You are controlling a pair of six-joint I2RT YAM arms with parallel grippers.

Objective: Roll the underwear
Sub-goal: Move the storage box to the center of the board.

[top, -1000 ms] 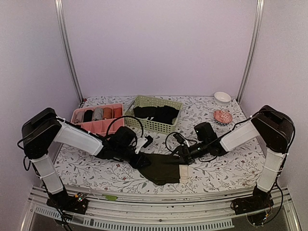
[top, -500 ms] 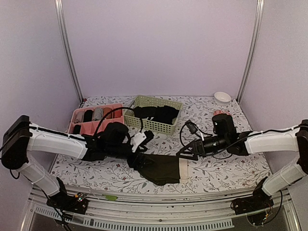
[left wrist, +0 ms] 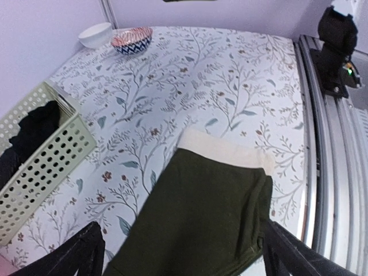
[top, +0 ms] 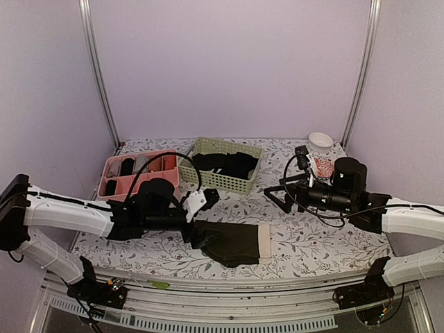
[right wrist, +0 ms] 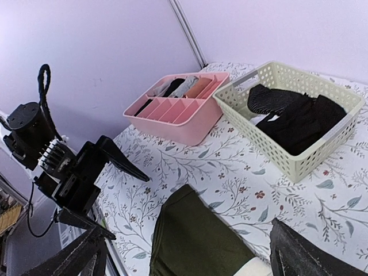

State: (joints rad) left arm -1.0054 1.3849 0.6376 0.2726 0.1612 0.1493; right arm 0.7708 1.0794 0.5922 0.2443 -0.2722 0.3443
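The underwear [top: 234,242] lies flat on the table as a folded dark strip, its cream waistband [top: 263,241] at the right end. My left gripper [top: 203,220] is open at the garment's left end, raised well over the table. In the left wrist view its fingers [left wrist: 86,253] stand wide on either side of the underwear [left wrist: 201,218] and hold nothing. My right gripper [top: 276,195] hangs open in the air, up and to the right of the waistband. In the right wrist view the underwear [right wrist: 198,244] lies below and between its fingertips [right wrist: 299,253].
A pink divider tray [top: 118,182] with small cloth bundles and a pale green basket [top: 229,182] of black garments stand at the back. A white bowl [top: 320,139] and a patterned bowl [top: 321,167] sit at the back right. The table's front rail [left wrist: 322,149] is close.
The left gripper has opened at the underwear's left end. The right arm has lifted off the waistband end and drawn back up and to the right, still open.
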